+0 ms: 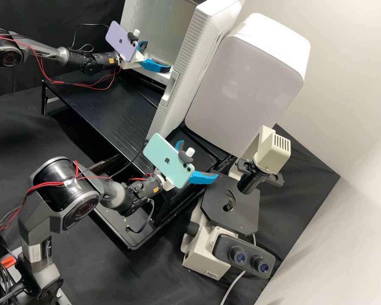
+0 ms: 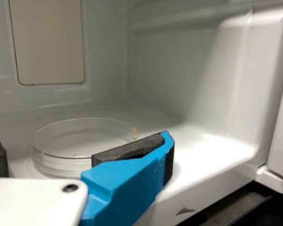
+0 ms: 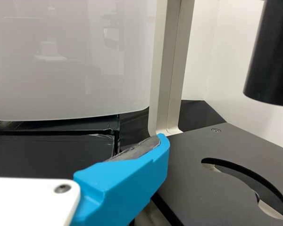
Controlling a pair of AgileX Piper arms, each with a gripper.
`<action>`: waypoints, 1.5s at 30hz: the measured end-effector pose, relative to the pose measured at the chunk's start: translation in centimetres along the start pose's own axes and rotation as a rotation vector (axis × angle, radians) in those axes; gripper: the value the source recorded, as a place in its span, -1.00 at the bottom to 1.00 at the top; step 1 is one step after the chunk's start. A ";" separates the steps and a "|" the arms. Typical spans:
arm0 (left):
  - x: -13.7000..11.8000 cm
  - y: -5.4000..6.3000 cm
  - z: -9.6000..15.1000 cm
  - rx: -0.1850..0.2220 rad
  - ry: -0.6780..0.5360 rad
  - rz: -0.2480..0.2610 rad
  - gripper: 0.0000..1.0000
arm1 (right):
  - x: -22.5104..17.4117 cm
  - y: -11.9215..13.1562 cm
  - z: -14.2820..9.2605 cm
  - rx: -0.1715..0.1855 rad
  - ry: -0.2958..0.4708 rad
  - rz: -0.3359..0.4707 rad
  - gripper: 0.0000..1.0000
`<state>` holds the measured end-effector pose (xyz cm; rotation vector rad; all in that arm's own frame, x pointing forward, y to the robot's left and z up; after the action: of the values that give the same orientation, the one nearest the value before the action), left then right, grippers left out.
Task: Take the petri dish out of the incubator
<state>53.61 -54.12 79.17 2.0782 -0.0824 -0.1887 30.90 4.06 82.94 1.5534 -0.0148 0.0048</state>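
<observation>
Counting up: one petri dish (image 2: 82,146), one incubator (image 2: 203,94), one microscope (image 1: 228,228), and my two grippers. The dish lies flat on the incubator's white floor, at the lower left of my left wrist view. It is round, so it has no long axis. My left gripper (image 1: 153,56), upper left in the high view, sits inside the chamber, fingers apart with the dish ahead of them. My right gripper (image 1: 197,164) hangs mid-frame beside the microscope, fingers apart and holding nothing.
</observation>
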 end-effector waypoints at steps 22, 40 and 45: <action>0.6 -0.3 0.6 0.010 -0.002 0.006 1.00 | 0.0 0.0 0.0 0.000 0.000 0.000 1.00; 1.4 -0.3 -0.3 0.032 0.041 0.025 1.00 | 0.0 0.0 0.0 0.000 0.000 0.000 1.00; 1.6 -0.3 -0.2 0.039 0.036 0.029 -1.00 | 0.0 0.0 0.0 0.000 0.000 0.000 1.00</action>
<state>55.26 -53.99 78.81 2.1167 -0.0953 -0.1333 30.90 4.06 82.94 1.5534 -0.0148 0.0048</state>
